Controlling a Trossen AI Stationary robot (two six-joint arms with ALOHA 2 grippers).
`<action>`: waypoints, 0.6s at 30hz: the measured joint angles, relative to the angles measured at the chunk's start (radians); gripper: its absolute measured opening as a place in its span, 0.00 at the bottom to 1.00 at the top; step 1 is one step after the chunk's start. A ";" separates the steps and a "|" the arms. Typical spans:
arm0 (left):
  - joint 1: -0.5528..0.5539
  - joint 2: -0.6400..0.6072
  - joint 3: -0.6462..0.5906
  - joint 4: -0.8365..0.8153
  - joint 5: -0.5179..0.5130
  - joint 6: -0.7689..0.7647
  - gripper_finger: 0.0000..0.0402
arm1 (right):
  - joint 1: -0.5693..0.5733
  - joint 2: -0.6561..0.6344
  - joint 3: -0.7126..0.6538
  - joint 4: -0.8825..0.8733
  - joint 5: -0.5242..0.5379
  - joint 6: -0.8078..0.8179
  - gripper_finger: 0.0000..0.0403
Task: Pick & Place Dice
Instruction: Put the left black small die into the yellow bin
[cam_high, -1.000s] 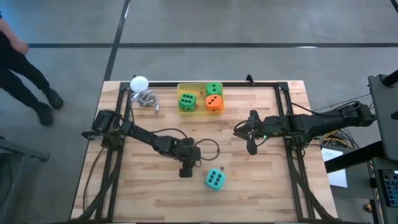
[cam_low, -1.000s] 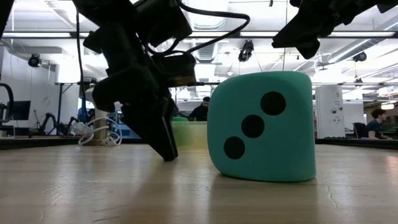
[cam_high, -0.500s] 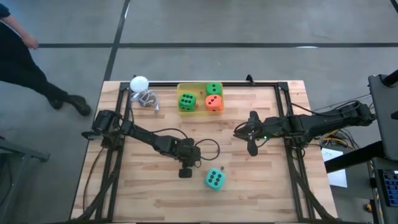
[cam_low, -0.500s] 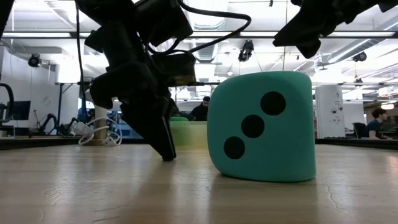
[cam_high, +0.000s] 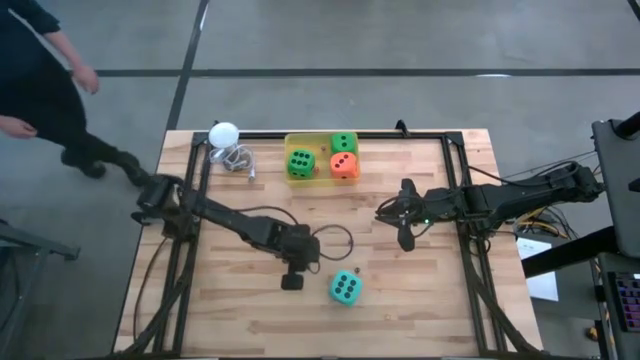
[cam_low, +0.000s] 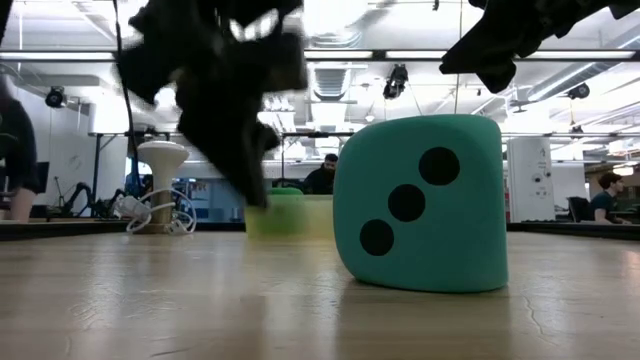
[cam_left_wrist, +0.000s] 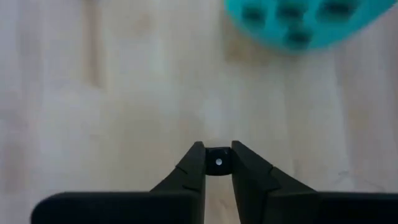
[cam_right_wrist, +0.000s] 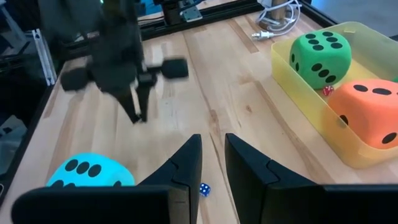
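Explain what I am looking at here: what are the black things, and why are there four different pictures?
The black things are two robot arms bolted to a wooden table, each ending in two fingers. One picture looks straight down, one looks level across the tabletop, and two come from cameras on the arms' wrists. The left gripper hangs near the table's middle, beside a teal die; its fingers are nearly together with a small black die held between them. The right gripper waits to the right, holding nothing. At the far edge a yellow tray holds two green dice and an orange die. A white ball sits at the far left corner. A person walks past.
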 joint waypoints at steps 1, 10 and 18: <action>0.002 -0.022 0.007 -0.009 -0.013 0.007 0.12 | 0.000 0.000 0.000 0.000 0.000 -0.004 0.16; 0.093 -0.223 0.025 -0.011 -0.118 0.042 0.12 | 0.000 0.000 0.000 0.000 0.000 -0.011 0.16; 0.317 -0.323 0.034 0.016 -0.138 0.042 0.12 | 0.000 0.000 0.000 0.000 0.000 -0.011 0.16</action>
